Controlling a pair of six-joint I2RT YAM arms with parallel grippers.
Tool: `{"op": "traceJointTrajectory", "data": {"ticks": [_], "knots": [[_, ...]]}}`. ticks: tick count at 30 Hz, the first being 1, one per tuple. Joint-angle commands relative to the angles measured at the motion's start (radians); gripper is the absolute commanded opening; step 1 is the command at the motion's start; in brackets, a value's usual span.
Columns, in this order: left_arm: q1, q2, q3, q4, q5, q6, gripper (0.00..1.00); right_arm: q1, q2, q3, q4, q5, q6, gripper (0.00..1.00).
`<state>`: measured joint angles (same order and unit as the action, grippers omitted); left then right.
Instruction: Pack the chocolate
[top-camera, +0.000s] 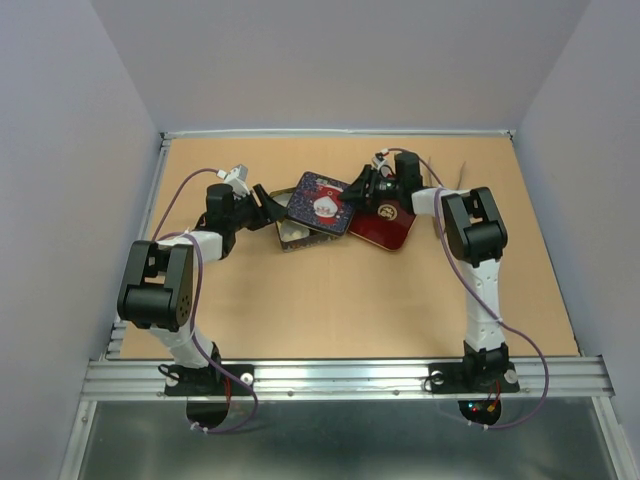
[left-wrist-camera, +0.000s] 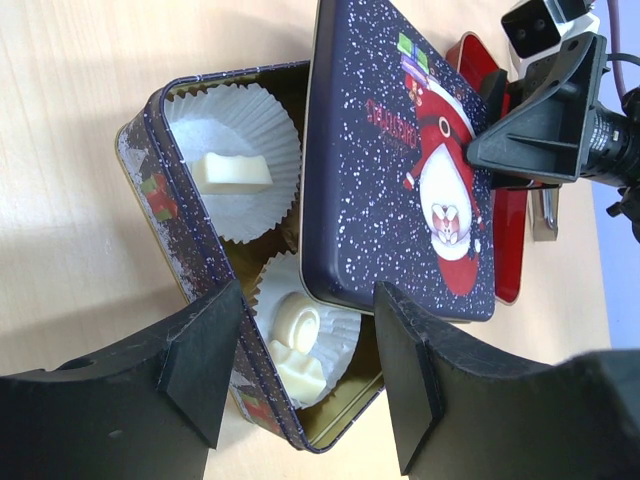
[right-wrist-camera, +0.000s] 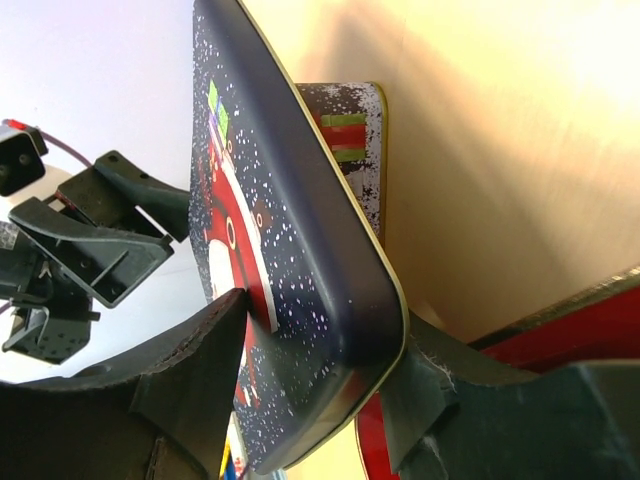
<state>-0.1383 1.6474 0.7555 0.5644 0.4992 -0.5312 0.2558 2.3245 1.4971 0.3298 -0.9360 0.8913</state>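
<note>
Nearest: left gripper (left-wrist-camera: 305, 370), jaws wide apart, astride near wall of snow-speckled tin (left-wrist-camera: 190, 240), gripping nothing. Inside tin: white chocolate (left-wrist-camera: 232, 170) in two fluted paper cups (left-wrist-camera: 240, 110), two pieces in the near cup, one in the farther. Over tin's right part: Santa lid (left-wrist-camera: 390, 180), tilted. Beyond: right gripper (right-wrist-camera: 320, 330), pinched on lid's edge. Behind: red tray (left-wrist-camera: 510, 250), on table (top-camera: 350, 300).

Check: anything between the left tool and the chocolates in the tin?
Partly. The lid, gripped by the right tool, covers part of the tin. The chocolates nearest the open left tool lie uncovered.
</note>
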Motion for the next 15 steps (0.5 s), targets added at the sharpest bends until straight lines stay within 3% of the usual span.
{"op": "traceJointTrajectory", "data": {"ticks": [1,15], "knots": [[-0.007,-0.020,0.036,0.054,0.036,0.011,0.66,0.023,-0.044,0.051,-0.029,-0.001,-0.046,0.57],[-0.007,-0.014,0.028,0.060,0.052,0.000,0.66,0.057,-0.014,0.127,-0.080,0.006,-0.068,0.60]]}}
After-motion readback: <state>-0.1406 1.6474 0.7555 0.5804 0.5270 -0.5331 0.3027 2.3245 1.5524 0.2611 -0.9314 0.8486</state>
